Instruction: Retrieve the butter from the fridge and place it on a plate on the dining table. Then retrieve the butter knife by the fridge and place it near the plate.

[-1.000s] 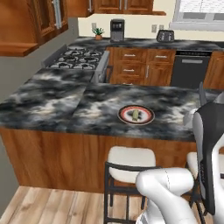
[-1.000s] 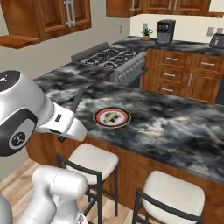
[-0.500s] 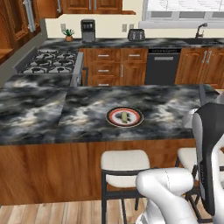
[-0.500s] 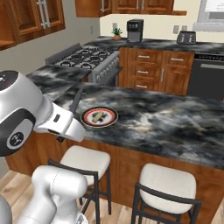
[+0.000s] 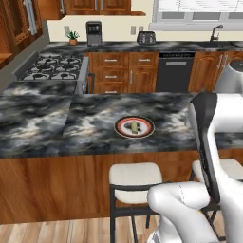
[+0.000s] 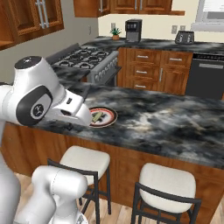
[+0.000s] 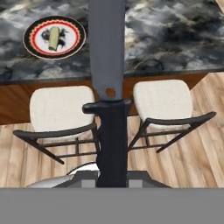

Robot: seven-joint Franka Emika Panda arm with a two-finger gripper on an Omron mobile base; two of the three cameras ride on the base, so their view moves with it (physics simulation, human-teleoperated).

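Gripper [image 7: 112, 181] clamped tight on the black handle of the butter knife [image 7: 107, 48], grey blade running straight up the hand view, out over the dining table [image 5: 57, 128] edge and two white-cushioned stools [image 7: 61, 107]. Butter [image 5: 134, 126] lies in the pale centre of the plate [image 5: 145, 130] on the black marble top. Behind: gas stove [image 5: 52, 66], dishwasher [image 5: 174, 72], coffee maker [image 5: 93, 33], toaster [image 5: 147, 37].

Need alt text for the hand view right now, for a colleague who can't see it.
A butter knife with a black handle and grey blade points up the middle of the frame toward the dining table. The butter lies on the plate at upper left, above two cushioned stools.
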